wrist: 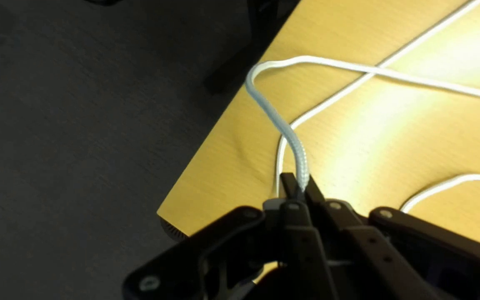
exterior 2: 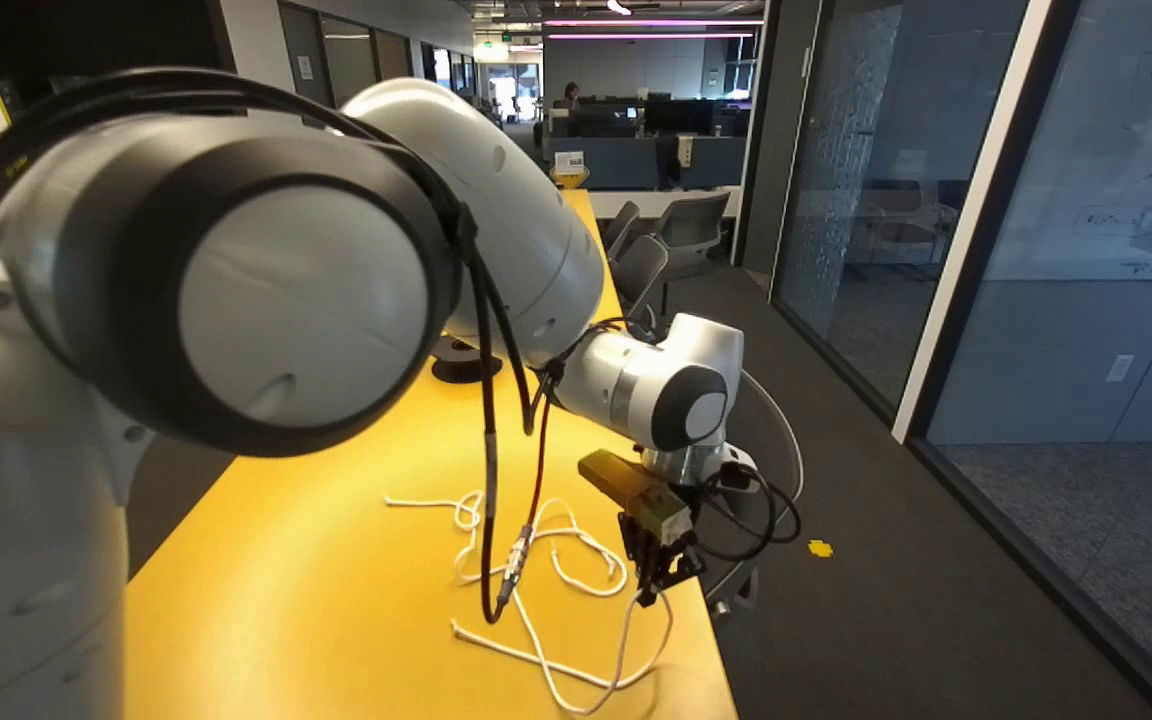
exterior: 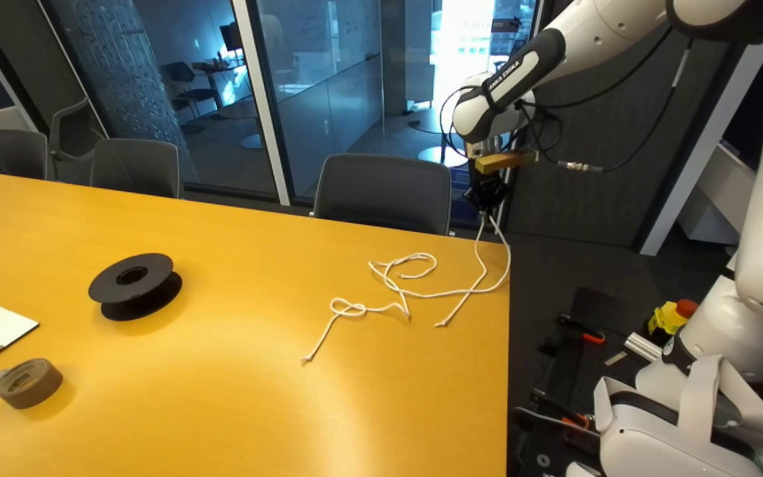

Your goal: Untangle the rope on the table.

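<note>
The hand point(wrist: 301, 187) is closed on the rope point(wrist: 281, 124), holding a bend of it in the air near the far right corner of the desk point(exterior: 236, 397), as seen in an exterior view; two strands drop from the grip. On the desk these strands cross by the right edge, while farther left lie an open curl and, nearer, a small loop. The present step looks like drawing one stretch clear of the rest, the untangling only partly done. The next move probably calls for pulling until the rightmost loose end slides past that crossing, then laying the strand down inside the edge. The small loop would likely need a separate grip.
</note>
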Robot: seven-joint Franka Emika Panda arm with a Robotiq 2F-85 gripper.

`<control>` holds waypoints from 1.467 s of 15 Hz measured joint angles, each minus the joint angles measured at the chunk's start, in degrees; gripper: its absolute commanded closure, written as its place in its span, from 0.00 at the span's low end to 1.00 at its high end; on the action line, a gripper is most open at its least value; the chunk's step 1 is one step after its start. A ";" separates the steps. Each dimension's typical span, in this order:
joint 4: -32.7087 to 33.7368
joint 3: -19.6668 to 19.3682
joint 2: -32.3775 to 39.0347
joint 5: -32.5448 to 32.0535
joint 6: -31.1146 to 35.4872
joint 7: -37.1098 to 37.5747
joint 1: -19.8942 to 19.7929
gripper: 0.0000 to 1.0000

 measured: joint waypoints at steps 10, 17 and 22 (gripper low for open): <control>7.97 -0.09 10.30 15.42 4.42 0.01 -5.15 0.63; 12.12 0.34 15.06 15.57 4.03 0.03 -5.84 0.12; 15.33 2.92 16.49 14.76 2.98 -0.46 -2.58 0.00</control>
